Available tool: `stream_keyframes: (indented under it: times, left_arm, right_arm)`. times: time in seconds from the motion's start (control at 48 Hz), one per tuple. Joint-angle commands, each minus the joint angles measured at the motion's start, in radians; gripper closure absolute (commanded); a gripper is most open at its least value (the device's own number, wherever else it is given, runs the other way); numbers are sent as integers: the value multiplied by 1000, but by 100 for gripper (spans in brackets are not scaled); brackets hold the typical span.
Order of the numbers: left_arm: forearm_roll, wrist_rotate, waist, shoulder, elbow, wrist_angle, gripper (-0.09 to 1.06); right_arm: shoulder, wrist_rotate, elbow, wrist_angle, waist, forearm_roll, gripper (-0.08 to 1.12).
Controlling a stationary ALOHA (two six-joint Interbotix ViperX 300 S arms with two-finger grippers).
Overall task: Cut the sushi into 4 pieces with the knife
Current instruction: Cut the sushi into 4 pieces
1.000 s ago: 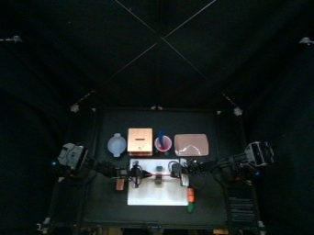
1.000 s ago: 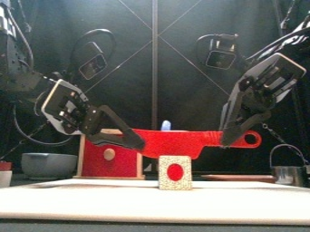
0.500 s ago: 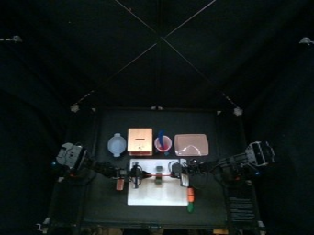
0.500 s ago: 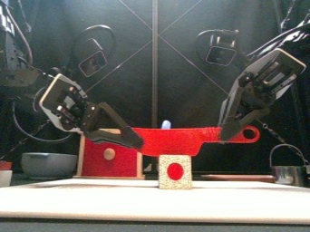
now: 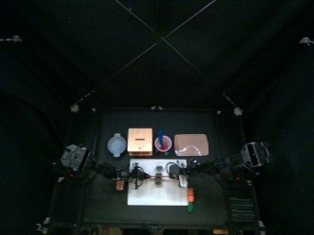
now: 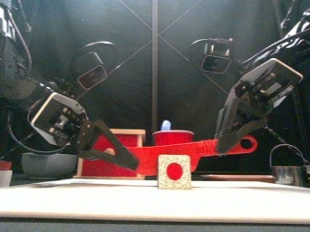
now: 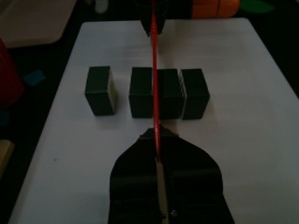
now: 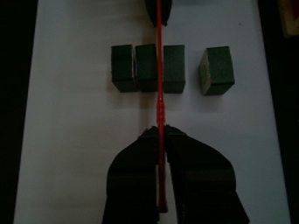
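From the front, only one end of the sushi roll [image 6: 175, 171] shows: a pale square with a red dot. The other pieces are hidden behind it. That end also covers part of the red knife [image 6: 136, 159], so you cannot tell if the blade rests on the sushi or has gone into it. In the top view everything is tiny, and the pieces cannot be told apart.

The left end effector [image 6: 112, 156] is closed tight on the blade end of the knife. The right end effector [image 6: 227, 145] is closed tight on the handle end. They hold the one knife between them. It slopes, with the left side lower.

The sushi lies on the white cutting board [image 7: 70, 131], at the front part of the worktop [image 5: 105, 207]. The wrist views show four dark green pieces in a row. Three blocks are close together, and a lone block [image 7: 101, 92] sits a little apart on one side. The knife runs along the line between two of the close blocks.
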Motion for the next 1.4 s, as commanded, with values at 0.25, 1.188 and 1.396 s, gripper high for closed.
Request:
stream_keyframes:
  times: [0.25,1.188,1.396]
  left_arm:
    - [-51,6,48,107,-87,52,77]
    - [20,8,-25,-103,-72,107,77]
    - [34,34,-17,-192,-52,107,77]
  right_arm:
    - [95,-2,-37,-35,-21,21,96]
    - [-114,-6,-40,12,46,15,96]
    - [-137,-6,-48,35,49,14,96]
